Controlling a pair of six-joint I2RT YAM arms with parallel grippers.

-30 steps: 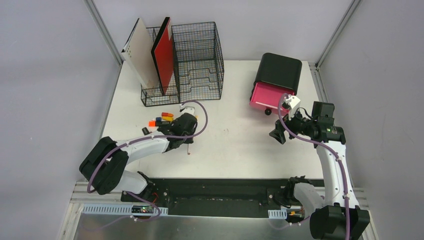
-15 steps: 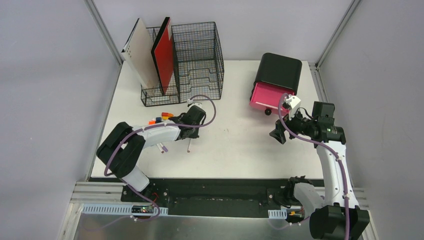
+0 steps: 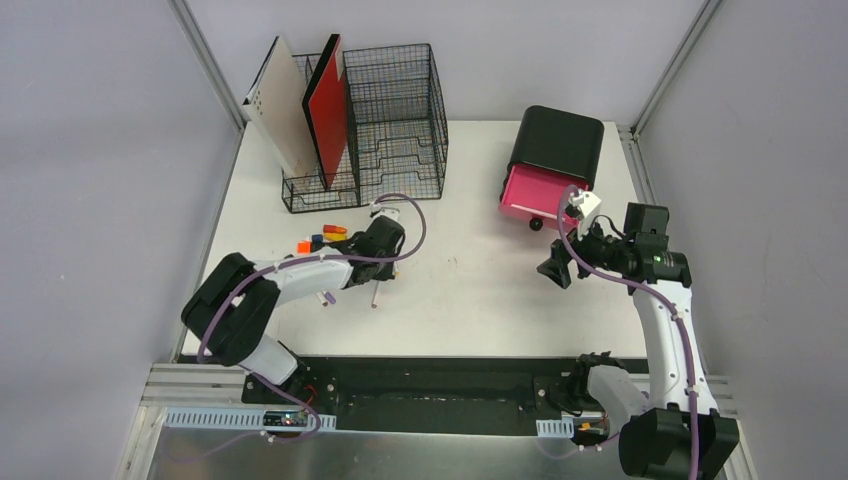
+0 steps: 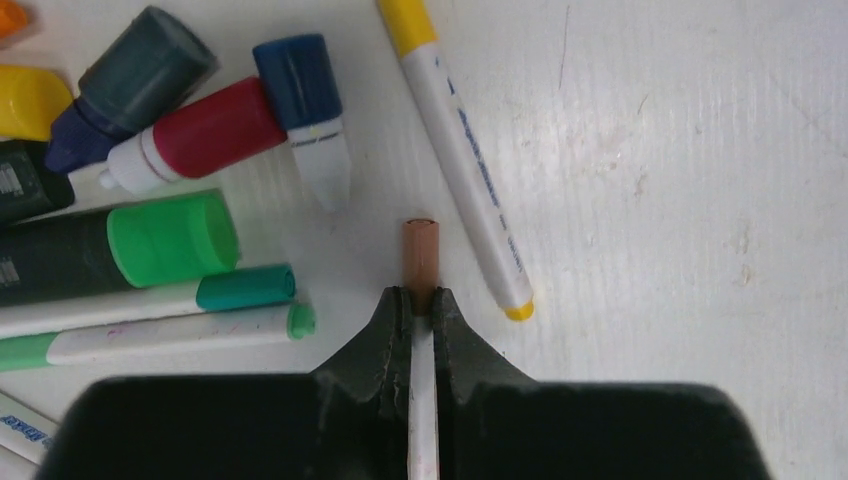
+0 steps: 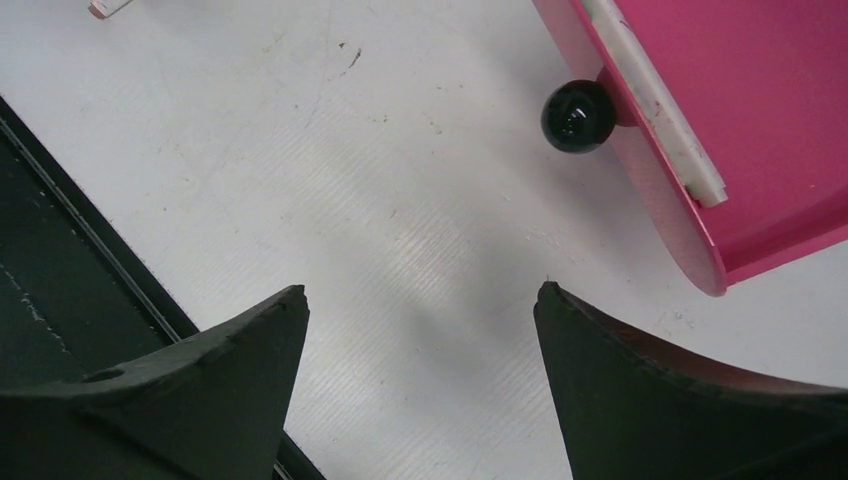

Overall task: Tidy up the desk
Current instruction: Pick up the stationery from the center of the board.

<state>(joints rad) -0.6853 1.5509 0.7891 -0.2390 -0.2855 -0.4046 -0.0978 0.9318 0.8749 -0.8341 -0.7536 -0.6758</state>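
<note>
1. A loose heap of coloured plastic markers and small bottles [image 3: 318,240] sits at 9 o'clock of the large white flat table [image 3: 480,300]. It is just in front of the black wire-mesh organizer [image 3: 395,110] at 11 o'clock.
2. The left tool [image 4: 420,300] is clamped narrow on a thin white pen with a brown cap [image 4: 421,250], pinched right behind the cap. A white marker with yellow ends [image 4: 465,170] lies just beside it at 1 o'clock.
3. Risk: the grip is near one end, so the pen could pivot or slip on lifting. A sideways sweep would knock the yellow-ended marker or the heap.
4. Room: the middle of the table is open. The front edge is near at 6 o'clock.
5. The right tool [image 5: 418,292] is spread wide and holds nothing at 3 o'clock. The black ball knob [image 5: 577,115] of the open pink plastic drawer [image 5: 740,130] is near. Bumping it could shove the glossy black box [image 3: 558,140] towards the right edge.
</note>
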